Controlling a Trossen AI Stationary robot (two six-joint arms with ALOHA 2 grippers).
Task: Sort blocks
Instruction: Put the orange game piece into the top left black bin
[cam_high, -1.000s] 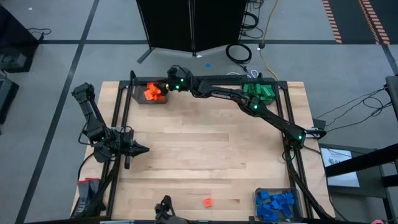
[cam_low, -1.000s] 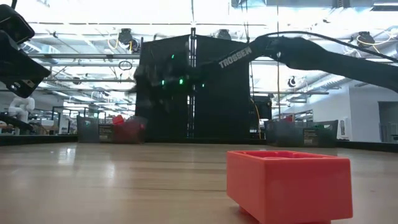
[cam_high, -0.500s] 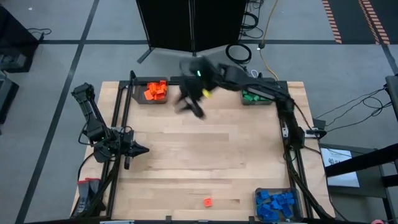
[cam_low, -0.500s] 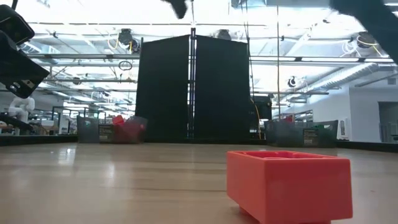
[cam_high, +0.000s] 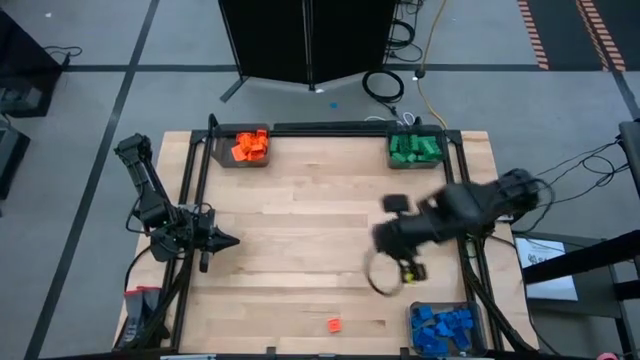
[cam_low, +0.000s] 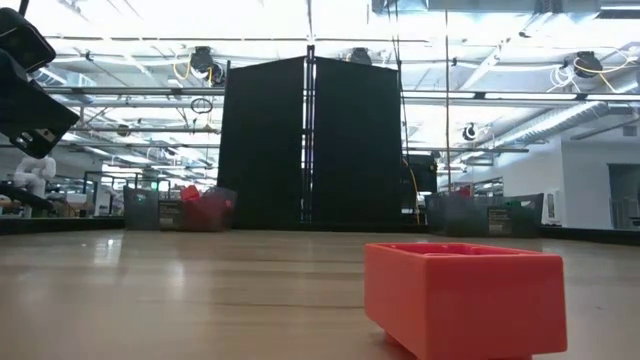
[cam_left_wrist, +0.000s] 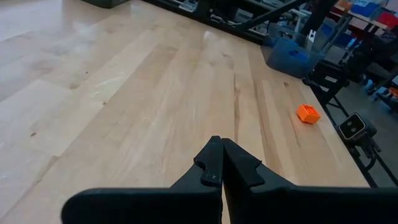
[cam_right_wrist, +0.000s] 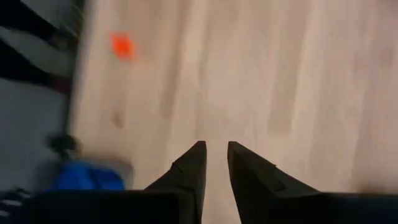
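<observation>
A lone orange block (cam_high: 333, 324), small and studded, sits near the front edge of the pale wooden table (cam_high: 300, 220), just left of the bin of blue blocks (cam_high: 441, 328); its long axis cannot be told. Orange blocks (cam_high: 249, 145) and green blocks (cam_high: 415, 148) fill the far bins. The right gripper (cam_right_wrist: 214, 163) hovers over bare wood, fingers slightly parted, empty. The left gripper (cam_left_wrist: 221, 152) rests clenched at the left edge. An industrial hall lies beyond.

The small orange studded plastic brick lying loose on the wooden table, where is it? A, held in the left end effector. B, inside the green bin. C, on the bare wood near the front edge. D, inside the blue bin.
C: the small orange studded plastic brick lies alone on bare wood near the table's front edge.
</observation>
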